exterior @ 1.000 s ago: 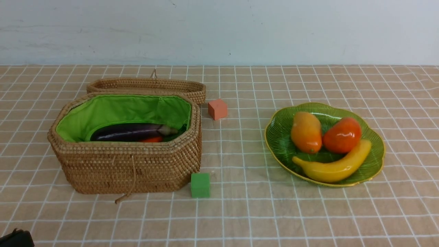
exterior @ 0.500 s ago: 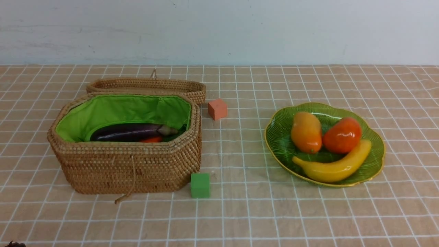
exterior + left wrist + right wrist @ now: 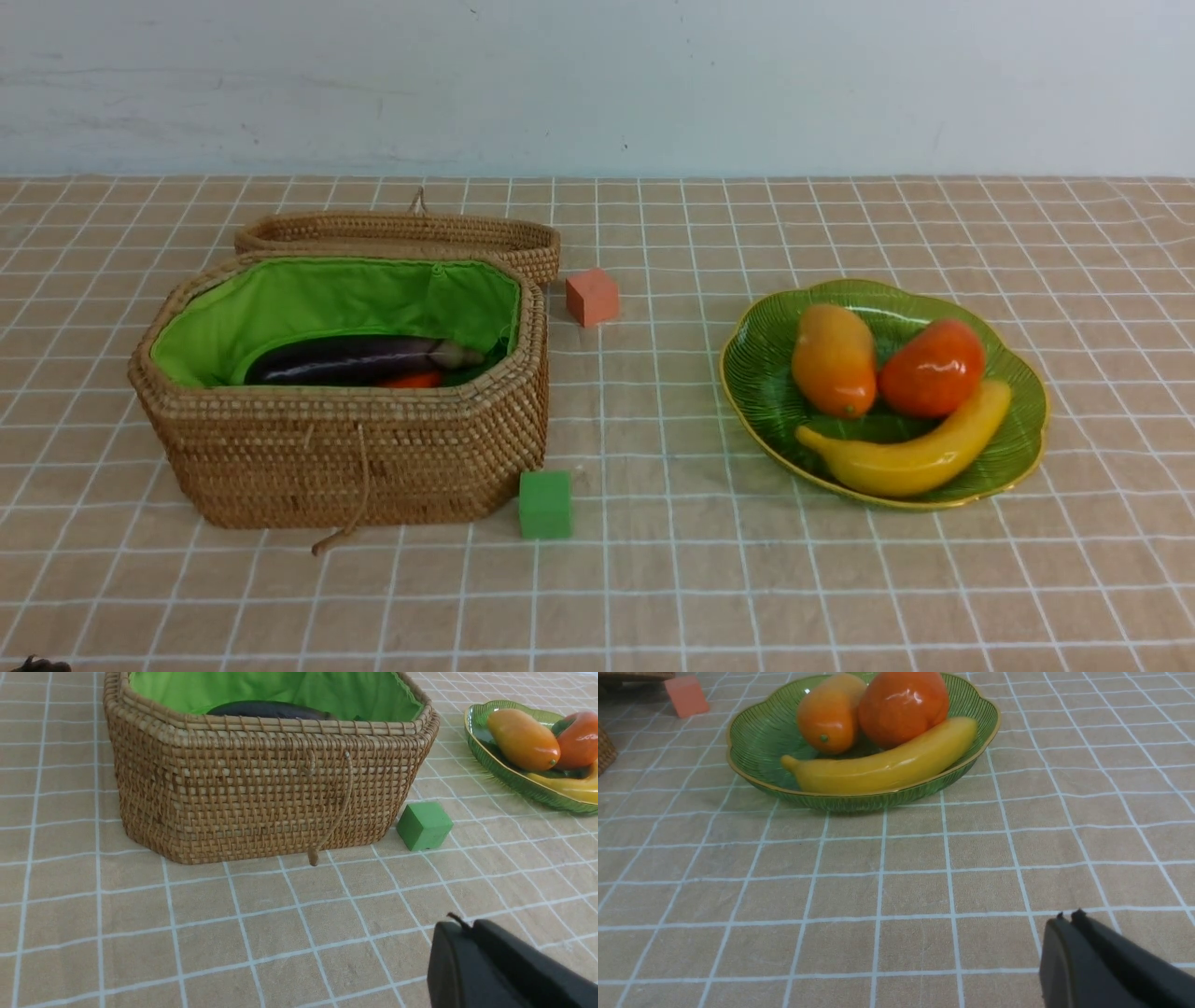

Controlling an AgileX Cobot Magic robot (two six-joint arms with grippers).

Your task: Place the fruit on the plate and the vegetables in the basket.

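Both fingers (image 3: 467,961) (image 3: 1069,961) together; basket (image 3: 355,457) holds 1 eggplant (image 3: 355,359), plate (image 3: 761,392) 3 fruits (image 3: 901,457).

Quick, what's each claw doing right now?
Left claw: closed, holding nothing.
Right claw: closed, holding nothing.

The front rim hides the carrot's (image 3: 412,380) ends; wicker lid (image 3: 401,233) partly hidden behind the basket (image 3: 355,457).
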